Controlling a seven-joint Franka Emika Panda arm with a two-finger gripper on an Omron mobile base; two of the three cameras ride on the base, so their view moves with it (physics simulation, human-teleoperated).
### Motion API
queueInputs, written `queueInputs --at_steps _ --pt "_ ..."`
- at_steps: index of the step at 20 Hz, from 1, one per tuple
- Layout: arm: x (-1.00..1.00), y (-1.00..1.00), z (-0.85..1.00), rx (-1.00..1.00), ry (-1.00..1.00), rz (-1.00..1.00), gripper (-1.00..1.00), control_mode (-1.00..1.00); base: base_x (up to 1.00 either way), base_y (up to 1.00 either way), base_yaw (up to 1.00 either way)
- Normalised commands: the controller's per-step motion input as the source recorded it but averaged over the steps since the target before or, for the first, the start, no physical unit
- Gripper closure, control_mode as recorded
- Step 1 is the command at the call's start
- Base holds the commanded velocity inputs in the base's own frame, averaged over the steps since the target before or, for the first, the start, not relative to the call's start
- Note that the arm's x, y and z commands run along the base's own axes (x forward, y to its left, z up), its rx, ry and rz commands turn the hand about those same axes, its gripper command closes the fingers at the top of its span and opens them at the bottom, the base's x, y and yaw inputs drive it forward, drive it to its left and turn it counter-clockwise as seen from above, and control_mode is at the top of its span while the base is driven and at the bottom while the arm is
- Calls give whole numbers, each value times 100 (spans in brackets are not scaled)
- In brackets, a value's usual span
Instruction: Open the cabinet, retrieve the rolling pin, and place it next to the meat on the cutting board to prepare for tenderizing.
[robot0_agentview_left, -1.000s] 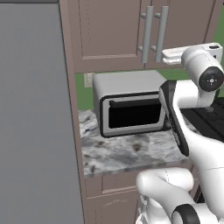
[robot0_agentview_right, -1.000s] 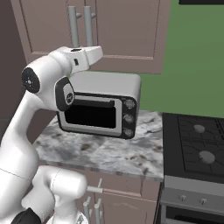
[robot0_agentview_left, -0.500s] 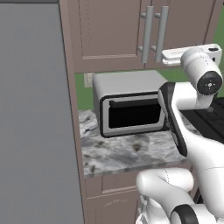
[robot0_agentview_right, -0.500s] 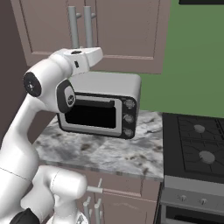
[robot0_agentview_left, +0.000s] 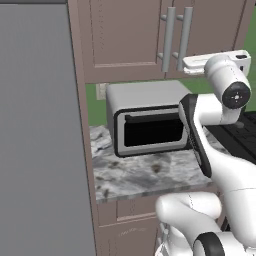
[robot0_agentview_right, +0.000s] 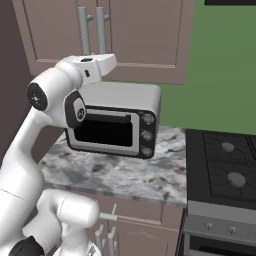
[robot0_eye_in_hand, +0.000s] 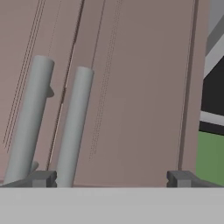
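1. The cabinet (robot0_agentview_left: 150, 37) hangs on the wall above the worktop (robot0_agentview_left: 150, 175); both of its recessed-panel doors are shut.
2. Two long grey bar handles (robot0_agentview_left: 176, 37) stand upright side by side at the seam where the doors meet; in the right base view they sit at the upper left (robot0_agentview_right: 92, 30).
3. The pincer (robot0_eye_in_hand: 111, 178) is spread wide, its two dark fingertips (robot0_eye_in_hand: 41, 178) far apart and pinching nothing.
4. In the hand view the handles (robot0_eye_in_hand: 74, 127) lie ahead on the left side, slightly tilted, with the flat door panel (robot0_eye_in_hand: 144, 87) between the tips.
5. The robot's hand (robot0_agentview_left: 205, 61) is raised just in front of the cabinet's lower edge, close to the bottom ends of the handles; whether it touches them cannot be told.
6. A silver toaster oven (robot0_agentview_right: 117, 125) with a dark glass door stands on the marbled worktop under the cabinet.
7. A dark stove (robot0_agentview_right: 222, 167) stands to the right of the worktop, against a green wall (robot0_agentview_right: 225, 75).
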Motion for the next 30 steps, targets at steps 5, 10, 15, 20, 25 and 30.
queueInputs --at_steps 5,10,15,20,25,30 --pt "1 3 0 0 0 0 -100 -100 0 0 0" --pt "6 4 0 0 0 0 -100 -100 0 0 0" --pt "0 20 0 0 5 0 -100 -100 0 0 0" --pt "2 14 0 0 6 0 -100 -100 0 0 0" --pt "21 0 0 0 2 1 -100 -100 0 0 0" --pt "31 0 0 0 2 0 -100 -100 0 0 0"
